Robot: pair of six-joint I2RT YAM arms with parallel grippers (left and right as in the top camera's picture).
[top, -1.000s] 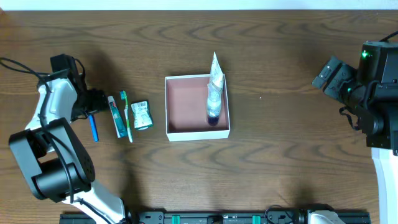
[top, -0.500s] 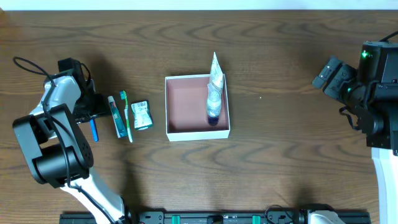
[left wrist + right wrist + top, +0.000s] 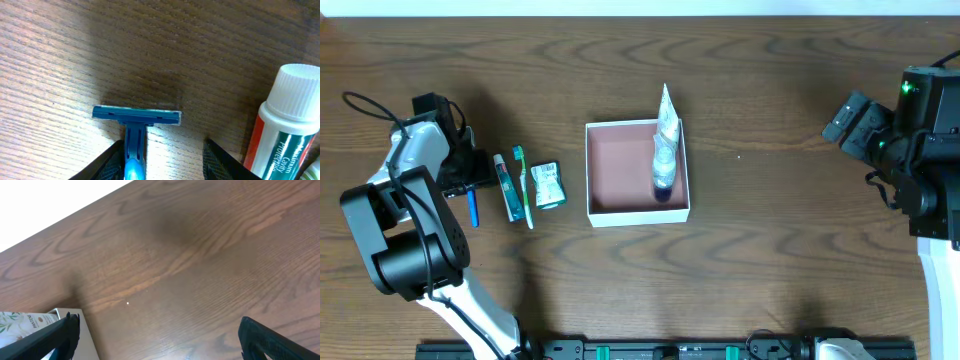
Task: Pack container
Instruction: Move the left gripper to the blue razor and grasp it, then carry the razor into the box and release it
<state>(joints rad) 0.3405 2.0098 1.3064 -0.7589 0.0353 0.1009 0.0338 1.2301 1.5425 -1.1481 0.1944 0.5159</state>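
Note:
The container (image 3: 605, 170) is a shallow white-walled box with a pink floor at the table's middle. A white patterned tube with a dark cap (image 3: 664, 145) lies in it along the right wall, its tip over the back wall. A blue razor (image 3: 472, 208) lies at the far left. My left gripper (image 3: 468, 183) is low over it. In the left wrist view the razor (image 3: 136, 114) has its handle between the open jaws (image 3: 165, 165), close to the left finger. My right gripper (image 3: 845, 120) is open and empty at the far right, its jaws (image 3: 167, 335) above bare wood.
A red-and-green toothpaste tube (image 3: 506, 186), a green toothbrush (image 3: 524, 185) and a green packet (image 3: 548, 185) lie in a row between the razor and the container. The toothpaste's white cap (image 3: 295, 95) is just right of my left jaws. The container's corner (image 3: 75, 317) shows in the right wrist view.
My left arm shifted its wrist a second ago and settled over the razor's head. In the last half second nothing moved. The right arm is still.

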